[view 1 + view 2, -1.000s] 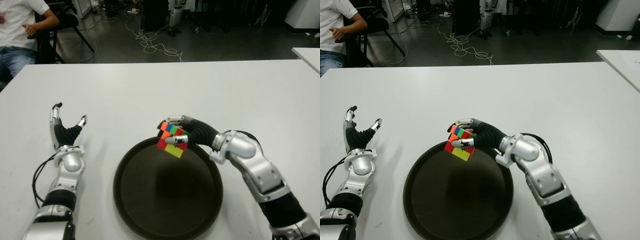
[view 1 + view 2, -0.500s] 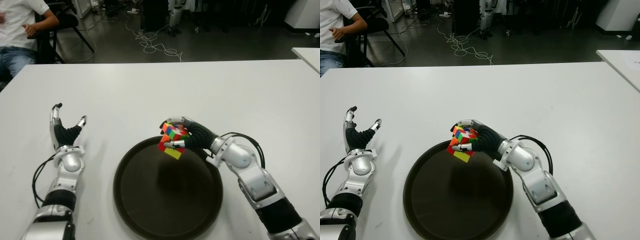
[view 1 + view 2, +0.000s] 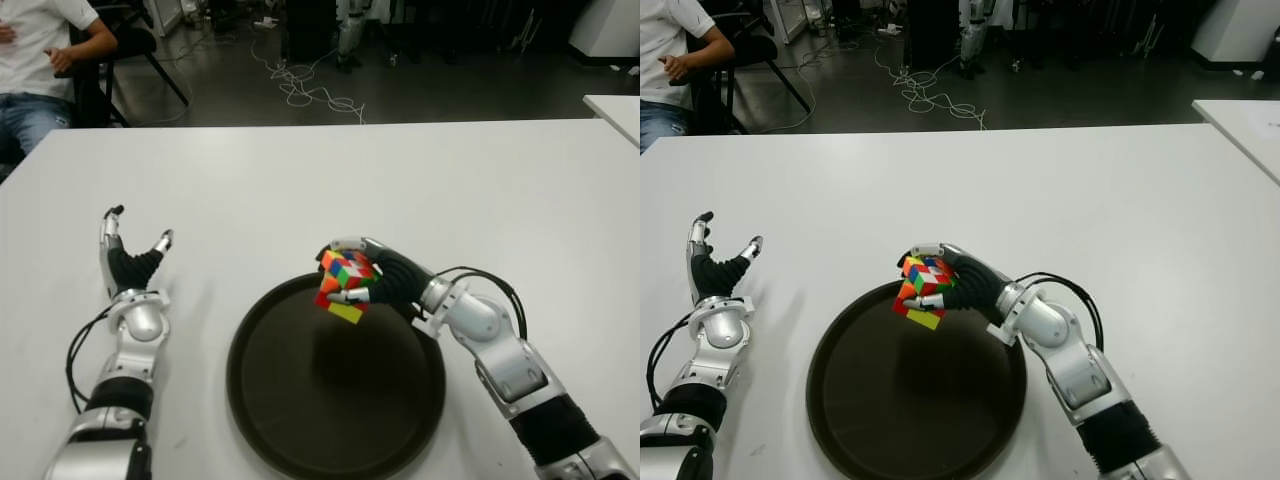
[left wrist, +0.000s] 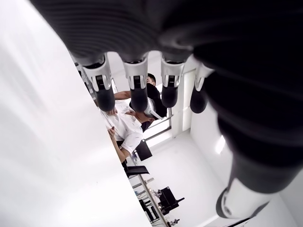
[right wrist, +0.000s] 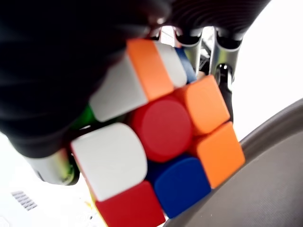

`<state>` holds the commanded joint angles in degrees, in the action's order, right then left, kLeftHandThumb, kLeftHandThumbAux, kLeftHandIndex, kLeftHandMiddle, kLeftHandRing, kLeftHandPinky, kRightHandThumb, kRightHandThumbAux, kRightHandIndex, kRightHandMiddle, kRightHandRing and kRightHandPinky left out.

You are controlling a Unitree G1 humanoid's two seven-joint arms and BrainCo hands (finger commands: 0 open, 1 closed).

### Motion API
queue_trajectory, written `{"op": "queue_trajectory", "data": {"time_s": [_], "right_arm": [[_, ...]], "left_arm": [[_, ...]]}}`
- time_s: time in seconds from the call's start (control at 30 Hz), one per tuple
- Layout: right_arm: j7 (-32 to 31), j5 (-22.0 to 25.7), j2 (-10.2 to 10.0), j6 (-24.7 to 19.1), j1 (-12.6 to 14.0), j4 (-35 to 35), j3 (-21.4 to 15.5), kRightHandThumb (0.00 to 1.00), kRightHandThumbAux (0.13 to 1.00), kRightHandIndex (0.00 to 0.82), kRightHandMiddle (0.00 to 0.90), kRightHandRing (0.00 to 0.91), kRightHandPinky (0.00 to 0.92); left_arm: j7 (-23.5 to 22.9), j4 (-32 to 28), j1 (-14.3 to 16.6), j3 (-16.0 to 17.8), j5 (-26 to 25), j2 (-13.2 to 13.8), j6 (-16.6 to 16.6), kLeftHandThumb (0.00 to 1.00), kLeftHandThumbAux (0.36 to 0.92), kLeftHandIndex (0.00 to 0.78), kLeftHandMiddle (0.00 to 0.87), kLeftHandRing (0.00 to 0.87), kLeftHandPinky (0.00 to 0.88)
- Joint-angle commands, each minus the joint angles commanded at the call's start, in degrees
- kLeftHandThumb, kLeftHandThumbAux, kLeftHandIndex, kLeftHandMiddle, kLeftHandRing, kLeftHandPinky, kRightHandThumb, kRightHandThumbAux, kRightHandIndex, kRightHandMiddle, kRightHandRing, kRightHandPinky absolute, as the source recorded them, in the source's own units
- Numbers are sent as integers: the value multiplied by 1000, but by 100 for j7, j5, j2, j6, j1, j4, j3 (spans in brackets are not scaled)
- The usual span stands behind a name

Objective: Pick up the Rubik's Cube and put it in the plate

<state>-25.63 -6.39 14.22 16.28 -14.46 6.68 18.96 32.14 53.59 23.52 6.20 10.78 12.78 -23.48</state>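
Note:
My right hand [image 3: 352, 281] is shut on the Rubik's Cube [image 3: 343, 287], a bright cube of mixed colours, and holds it tilted in the air over the far rim of the plate [image 3: 300, 410]. The plate is a round dark tray near the table's front edge. Up close in the right wrist view, the cube [image 5: 161, 142] fills the palm, with the plate's dark rim [image 5: 246, 189] just beneath it. Far off to the left, my left hand [image 3: 128, 262] shows above the white table, fingers spread and holding nothing.
The white table [image 3: 330, 180] stretches wide behind and to both sides of the plate. A seated person [image 3: 40, 60] is at the far left beyond the table. Cables [image 3: 310, 90] lie on the dark floor behind it. A second white table's corner [image 3: 615, 105] shows at the right.
My right hand has drawn slightly left and lower with the cube, which has tipped further over the plate's rim. The left hand has stayed still.

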Motion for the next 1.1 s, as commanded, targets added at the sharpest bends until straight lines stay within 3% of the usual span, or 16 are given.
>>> {"op": "queue_trajectory", "data": {"time_s": [0.03, 0.07, 0.1, 0.2, 0.3, 0.43, 0.63, 0.93, 1.1], "right_arm": [[-62, 92, -19, 62, -5, 47, -20, 544, 714, 434, 687, 726, 705], [-182, 256, -42, 120, -18, 95, -53, 348, 693, 435, 612, 649, 606], [-267, 367, -57, 165, -29, 131, -77, 223, 663, 386, 509, 537, 476], [-736, 921, -143, 250, -76, 275, -143, 72, 619, 267, 332, 339, 259], [-1271, 1475, -226, 214, -151, 419, -202, 23, 591, 124, 149, 138, 95], [-1945, 2023, -310, 67, -325, 698, -291, 4, 551, 37, 37, 29, 21], [-2628, 2375, -235, -254, -501, 830, -358, 0, 496, 4, 3, 3, 2], [-2799, 2378, -157, -1005, -544, 641, -447, 0, 442, 0, 0, 0, 0], [-2686, 2197, -206, -958, -540, 706, -453, 0, 399, 0, 0, 0, 0]], "left_arm": [[3, -2, -1, 0, -1, -3, 1, 0, 760, 45, 65, 50, 31], [10, -1, 1, -3, 4, -4, 5, 0, 761, 45, 65, 50, 31], [15, 0, 2, -6, 9, -4, 8, 0, 763, 44, 65, 50, 29], [37, 40, 22, -15, 34, 14, 32, 0, 768, 43, 63, 47, 27], [46, 62, 32, -20, 49, 27, 54, 0, 768, 37, 52, 36, 22], [36, 57, 27, -13, 35, 20, 40, 0, 763, 36, 49, 33, 15], [14, 39, 26, -12, 27, 24, 47, 0, 768, 36, 48, 28, 7], [58, 84, 52, -16, 51, 36, 92, 0, 770, 40, 61, 42, 10], [61, 87, 48, -20, 57, 30, 94, 0, 771, 37, 56, 36, 6]]}}
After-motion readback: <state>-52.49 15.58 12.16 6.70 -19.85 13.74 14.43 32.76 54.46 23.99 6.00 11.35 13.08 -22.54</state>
